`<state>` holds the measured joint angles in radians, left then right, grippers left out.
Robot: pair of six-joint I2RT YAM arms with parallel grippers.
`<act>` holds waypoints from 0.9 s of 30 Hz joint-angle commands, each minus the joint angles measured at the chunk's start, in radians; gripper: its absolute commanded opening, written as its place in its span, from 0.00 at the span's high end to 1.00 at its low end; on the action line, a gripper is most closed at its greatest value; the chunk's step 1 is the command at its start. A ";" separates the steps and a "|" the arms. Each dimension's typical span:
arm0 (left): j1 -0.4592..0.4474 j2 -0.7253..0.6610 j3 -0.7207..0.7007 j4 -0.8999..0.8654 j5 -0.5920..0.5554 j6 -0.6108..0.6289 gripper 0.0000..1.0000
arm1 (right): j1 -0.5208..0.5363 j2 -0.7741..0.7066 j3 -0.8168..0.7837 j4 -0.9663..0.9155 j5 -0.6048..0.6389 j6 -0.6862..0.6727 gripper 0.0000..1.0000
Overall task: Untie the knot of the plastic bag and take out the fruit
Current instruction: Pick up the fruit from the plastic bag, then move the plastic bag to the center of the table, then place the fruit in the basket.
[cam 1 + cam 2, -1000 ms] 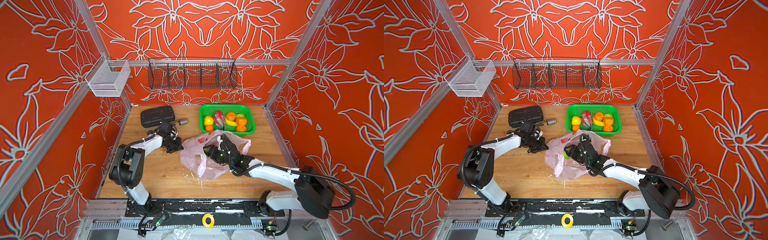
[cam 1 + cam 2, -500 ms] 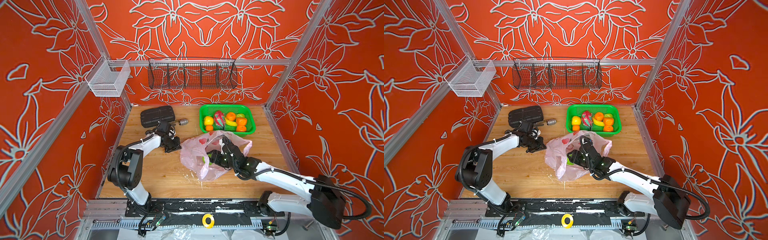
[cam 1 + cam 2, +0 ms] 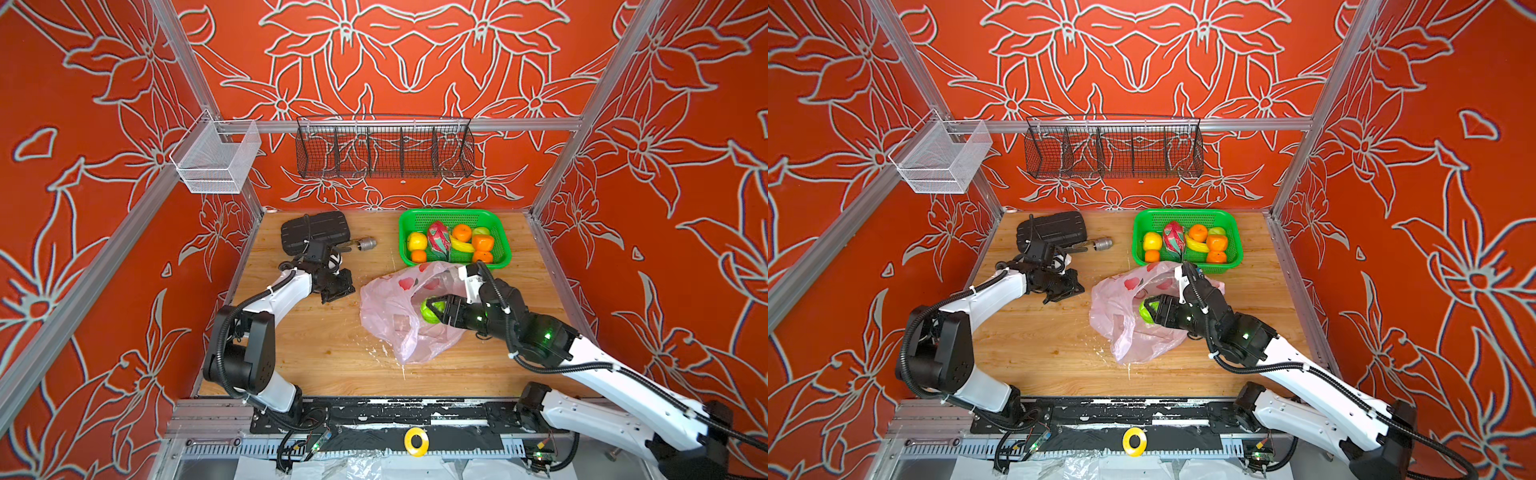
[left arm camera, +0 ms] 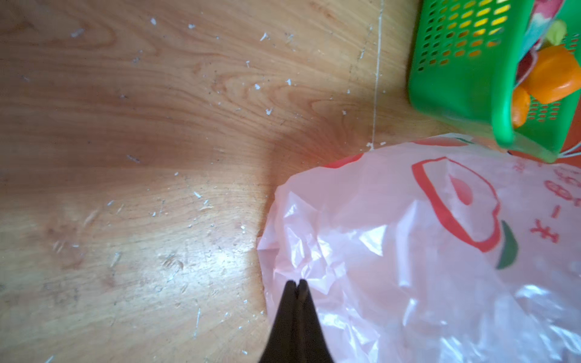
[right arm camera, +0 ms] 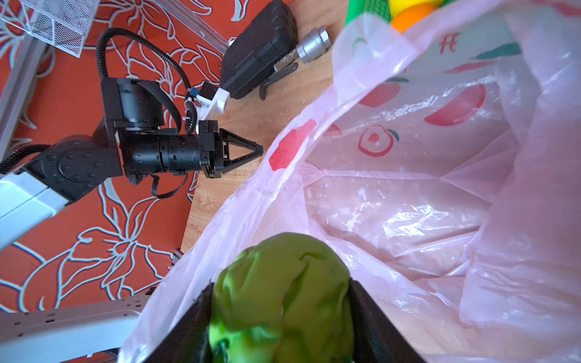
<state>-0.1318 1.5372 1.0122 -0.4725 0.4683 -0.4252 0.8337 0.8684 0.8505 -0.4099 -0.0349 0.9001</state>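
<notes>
Pink, crinkly film makes up the plastic bag (image 3: 386, 307), slumped on the wood (image 3: 316, 345) just in front of the green basket (image 3: 451, 216), where other fruit (image 3: 461, 232) already sits. Its mouth gapes and no knot shows, so the untying looks done. The right gripper (image 3: 434, 310) reaches into that mouth, a little nearer than the basket's front wall, jaws clamped around a bumpy green fruit (image 5: 283, 283). That toy looks light but lumpy, so a hold across its widest middle seems safest; the limp, clingy film may drag along with it. The left gripper (image 5: 257, 151), pinched closed on nothing, hovers off the basket's front-left corner, just beside the bag.
</notes>
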 commanded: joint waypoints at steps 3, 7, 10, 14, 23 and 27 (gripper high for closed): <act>-0.013 -0.130 0.014 -0.026 0.062 -0.037 0.92 | 0.002 -0.035 0.103 -0.150 0.122 -0.096 0.57; -0.050 -0.209 0.069 -0.055 0.072 -0.046 0.73 | -0.027 -0.005 0.197 -0.185 0.170 -0.165 0.57; -0.098 -0.246 0.123 -0.069 0.059 -0.058 0.57 | -0.096 0.046 0.271 -0.198 0.146 -0.202 0.57; -0.181 -0.241 0.204 -0.054 0.029 -0.079 0.38 | -0.195 0.119 0.355 -0.166 0.100 -0.246 0.58; -0.363 -0.064 0.366 -0.087 -0.021 -0.044 0.31 | -0.449 0.340 0.521 -0.109 -0.087 -0.284 0.58; -0.428 0.028 0.351 -0.051 -0.031 -0.030 0.31 | -0.529 0.420 0.532 -0.087 -0.158 -0.276 0.59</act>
<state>-0.5301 1.5188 1.3720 -0.5350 0.4595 -0.4789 0.3393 1.2579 1.3609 -0.5190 -0.1074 0.6350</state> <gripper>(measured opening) 0.691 0.621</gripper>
